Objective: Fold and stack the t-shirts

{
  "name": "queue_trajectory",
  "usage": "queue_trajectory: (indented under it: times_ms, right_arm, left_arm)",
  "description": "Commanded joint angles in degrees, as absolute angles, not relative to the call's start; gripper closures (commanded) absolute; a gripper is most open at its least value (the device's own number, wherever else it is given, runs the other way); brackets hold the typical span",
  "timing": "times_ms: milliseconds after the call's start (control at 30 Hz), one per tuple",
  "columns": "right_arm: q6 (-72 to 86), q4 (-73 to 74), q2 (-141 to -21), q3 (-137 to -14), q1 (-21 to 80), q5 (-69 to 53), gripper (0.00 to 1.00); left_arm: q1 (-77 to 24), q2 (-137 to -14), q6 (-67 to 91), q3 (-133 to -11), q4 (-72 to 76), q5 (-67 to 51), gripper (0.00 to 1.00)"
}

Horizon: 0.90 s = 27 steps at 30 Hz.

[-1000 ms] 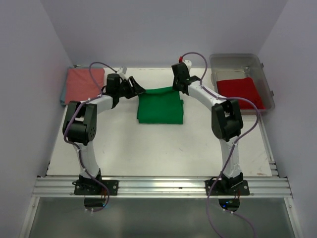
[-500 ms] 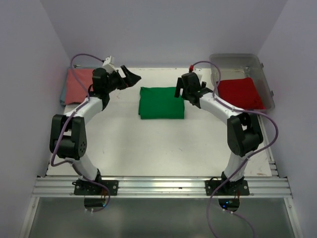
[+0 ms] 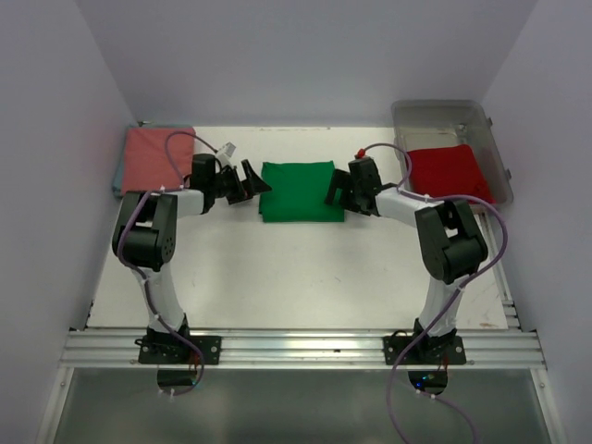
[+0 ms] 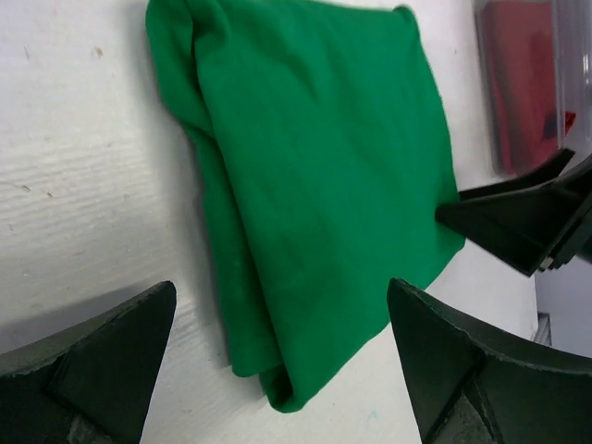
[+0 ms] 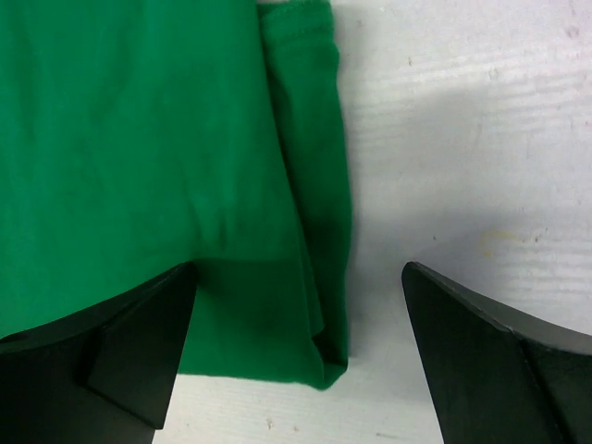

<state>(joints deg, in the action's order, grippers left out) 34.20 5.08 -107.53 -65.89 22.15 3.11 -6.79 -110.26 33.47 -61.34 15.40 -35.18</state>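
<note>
Far-left corner: salmon-pink shirt (image 3: 157, 157) lies folded flat, close to the side wall; it lies on a blue folded item, the base of the stack. Left gripper (image 3: 254, 180) hovers low just off the left edge of the green shirt (image 3: 298, 191), jaws spread wide, nothing between them. The green shirt is mid-table, folded to a compact rectangle. In the left wrist view its layered fold edge faces the fingers and sits flat on the table (image 3: 277, 268). Right gripper (image 3: 335, 192) sits at the shirt's right edge, jaws likewise wide and empty, hem just ahead of them in its wrist view. Far right: red shirt (image 3: 442, 172) lies in the clear bin (image 3: 444, 106); whether it is properly folded I cannot tell. Judgement: green fold done, stacking not done, red not yet handled. Bare table runs between green and pink, and across the near side; the bin wall crowds the right arm.
</note>
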Motion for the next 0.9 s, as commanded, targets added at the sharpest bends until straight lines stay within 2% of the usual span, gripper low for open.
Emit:
queue_trajectory:
  times_ms: [0,133,233,267,367,400,467,500,733,867]
  right_arm:
    - [36.12,0.53,-109.59,-67.14,21.53,-1.3,0.01]
    - [36.47,0.26,-113.54,-69.34,21.36,-3.16,0.05]
    - [37.0,0.35,-117.59,-72.33,21.27,-7.79,0.21]
    - [37.7,-1.56,-118.64,-73.55,21.44,-9.39,0.33]
    - [39.02,-3.25,-122.86,-76.45,21.62,-17.18,0.59]
    - [39.37,-3.69,-123.48,-76.73,21.62,-18.44,0.79]
    - [39.73,-5.36,-123.66,-76.38,22.06,-20.29,0.97]
    - [39.73,-5.62,-123.58,-76.2,22.06,-21.09,1.0]
    - [40.25,-9.49,-122.43,-74.97,22.06,-27.68,1.0]
    - [40.0,-10.28,-121.99,-74.62,22.15,-29.09,1.0]
  left_arm:
    - [-6.86,-114.42,32.43,-63.19,19.69,-41.74,0.0]
    - [-7.12,-119.08,32.96,-65.21,19.6,-44.03,0.0]
    - [-7.73,-122.77,32.79,-67.49,18.2,-44.64,0.0]
    - [-8.52,-124.52,32.7,-68.98,16.54,-44.82,0.0]
    - [-11.41,-127.6,31.99,-71.18,13.64,-44.91,0.0]
    - [-12.21,-127.97,31.91,-71.28,13.71,-44.74,0.0]
    - [-14.32,-128.06,31.55,-70.58,14.06,-44.56,0.03]
    - [-14.76,-127.97,31.38,-70.14,14.15,-44.39,0.04]
    - [-14.5,-123.76,29.27,-66.62,12.83,-41.67,0.07]
    - [-13.89,-121.82,27.07,-66.45,6.61,-37.11,0.08]
